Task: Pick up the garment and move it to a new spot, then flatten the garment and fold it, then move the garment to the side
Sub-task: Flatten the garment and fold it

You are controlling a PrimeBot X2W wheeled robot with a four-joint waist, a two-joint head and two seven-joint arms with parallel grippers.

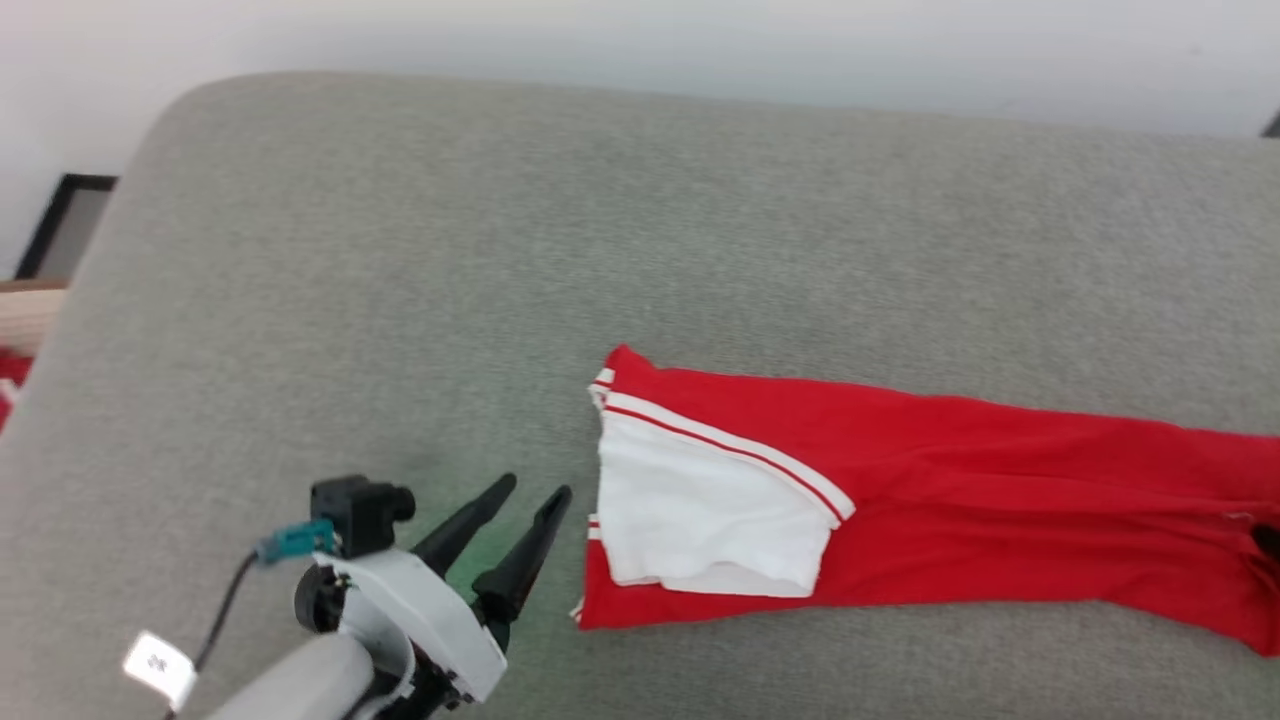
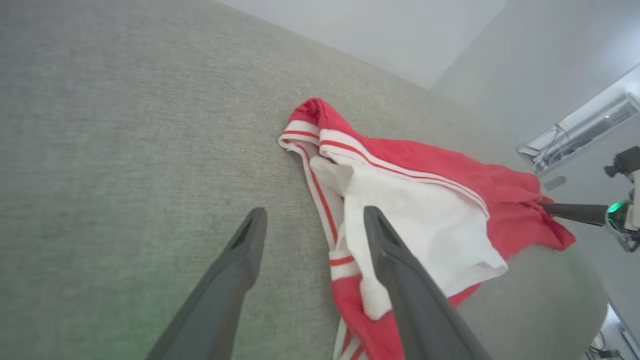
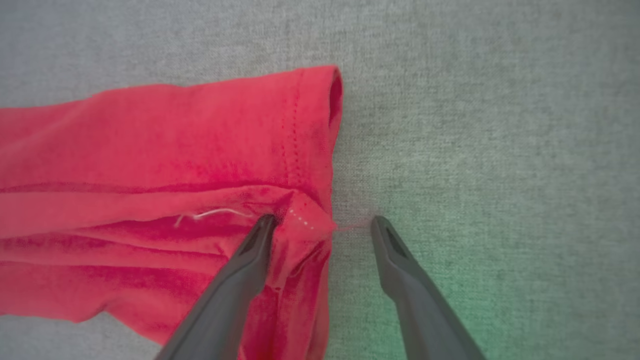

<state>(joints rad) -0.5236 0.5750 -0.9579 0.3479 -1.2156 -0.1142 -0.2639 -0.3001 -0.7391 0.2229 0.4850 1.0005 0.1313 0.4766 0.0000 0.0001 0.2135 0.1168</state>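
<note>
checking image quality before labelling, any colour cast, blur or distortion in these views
Head view: slightly soft, faint green tint on the grey cushion by the left gripper. Left wrist view: wide-angle bend, jersey fairly sharp, green lamp glowing at the right gripper. Right wrist view: green cast lower right, jersey slightly blurred.

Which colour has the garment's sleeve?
The sleeve of the garment is white, with red-striped trim; clearest in the left wrist view.

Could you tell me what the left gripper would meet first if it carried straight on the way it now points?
Probably the striped edge of the garment, just ahead of the open left gripper on the grey cushion; depth is unclear.
</note>
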